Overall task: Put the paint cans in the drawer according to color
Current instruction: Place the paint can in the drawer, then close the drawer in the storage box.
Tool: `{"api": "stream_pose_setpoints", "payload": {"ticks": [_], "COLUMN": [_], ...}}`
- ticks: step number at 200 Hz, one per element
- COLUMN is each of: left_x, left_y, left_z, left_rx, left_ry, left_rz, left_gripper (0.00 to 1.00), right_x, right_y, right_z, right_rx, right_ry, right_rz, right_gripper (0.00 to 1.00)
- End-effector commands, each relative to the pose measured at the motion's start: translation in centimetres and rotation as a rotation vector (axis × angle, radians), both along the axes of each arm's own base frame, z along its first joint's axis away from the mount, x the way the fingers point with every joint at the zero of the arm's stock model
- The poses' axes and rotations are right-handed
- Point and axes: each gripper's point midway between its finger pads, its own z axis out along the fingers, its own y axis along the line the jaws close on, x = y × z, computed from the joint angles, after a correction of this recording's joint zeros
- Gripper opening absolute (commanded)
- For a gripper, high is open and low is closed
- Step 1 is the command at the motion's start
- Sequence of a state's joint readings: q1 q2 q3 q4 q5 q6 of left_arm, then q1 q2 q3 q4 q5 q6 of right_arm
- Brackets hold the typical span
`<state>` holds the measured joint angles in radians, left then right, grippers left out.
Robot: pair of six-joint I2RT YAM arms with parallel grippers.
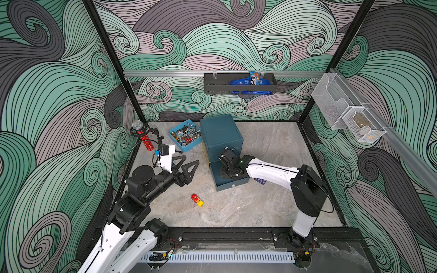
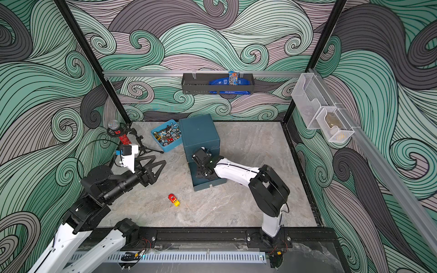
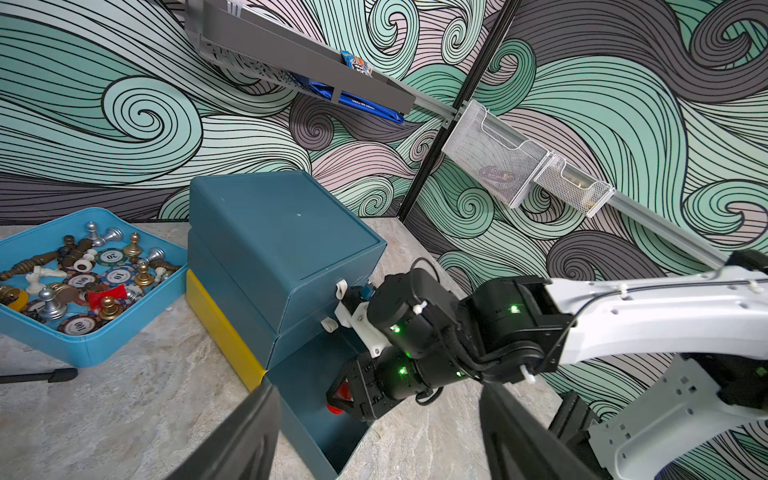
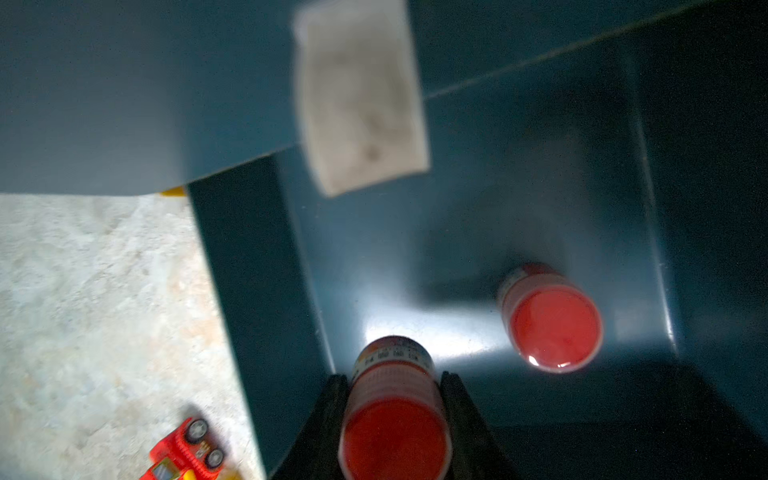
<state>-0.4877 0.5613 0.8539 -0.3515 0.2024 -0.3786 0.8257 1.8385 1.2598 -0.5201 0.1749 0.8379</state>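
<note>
Pinching red can [image 4: 395,436] near loose red can [image 4: 555,328], right gripper [image 4: 395,377]; left gripper [image 1: 190,160] spread.

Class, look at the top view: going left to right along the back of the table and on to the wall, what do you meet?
In order: microphone → blue tray → drawer cabinet → mesh baskets.

Drawer [image 3: 286,232] smooth plastic, red paint can [image 4: 395,415] lid glossy, tabletop [image 1: 236,208] matt stone-look, blurred tab pull [image 4: 361,95] maybe paper.

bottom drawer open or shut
Open: the bottom drawer juts out of the cabinet, a red paint can sitting inside.
</note>
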Motion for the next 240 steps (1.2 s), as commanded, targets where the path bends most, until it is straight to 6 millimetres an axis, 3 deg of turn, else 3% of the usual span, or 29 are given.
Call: {"api": "stream_pose_setpoints", "payload": {"ticks": [1, 30, 66, 84, 127, 141, 156, 177, 205, 240], "left_x": [-0.2, -0.2, -0.2, -0.1, 0.1, 0.1, 0.2, 0.2, 0.2, 0.3], "left_y": [0.0, 0.0, 0.1, 0.0, -0.1, -0.2, -0.2, -0.3, -0.4, -0.6], "left_z": [1.7, 1.7, 1.6, 1.5, 1.2, 1.2, 1.1, 1.0, 0.8, 0.7], "left_rx": [-0.025, -0.025, -0.022, -0.022, -0.023, -0.022, -0.023, -0.028, -0.031, -0.025], "left_ry": [-0.029, -0.028, -0.027, -0.025, -0.021, -0.020, -0.019, -0.016, -0.012, -0.008], "left_rz": [-0.002, -0.001, 0.002, 0.002, -0.001, -0.003, -0.002, -0.004, -0.011, -0.016], "left_gripper": [0.78, 0.78, 0.78, 0.78, 0.78, 0.78, 0.78, 0.78, 0.78, 0.78], "right_x": [0.9, 1.0, 1.3, 1.9, 2.4, 1.8, 0.2, -2.8, -7.3, -9.9], "right_y": [-0.3, -0.3, -0.2, -0.2, -0.5, -1.7, -3.5, -4.9, -5.2, -5.0], "right_z": [-0.8, -2.0, -1.9, -0.1, 6.1, 8.0, 8.7, 7.7, 4.5, 2.7], "right_rx": [-0.024, -0.046, -0.044, -0.028, 0.043, 0.060, 0.072, 0.152, 0.268, 0.429], "right_ry": [0.006, 0.025, 0.020, -0.025, -0.158, -0.199, -0.212, -0.160, -0.056, 0.011], "right_rz": [-0.039, -0.043, -0.045, -0.045, -0.037, -0.048, -0.056, -0.022, 0.067, 0.065], "right_gripper": [0.13, 0.20, 0.59, 0.65, 0.61, 0.58, 0.55, 0.49, 0.37, 0.33]}}
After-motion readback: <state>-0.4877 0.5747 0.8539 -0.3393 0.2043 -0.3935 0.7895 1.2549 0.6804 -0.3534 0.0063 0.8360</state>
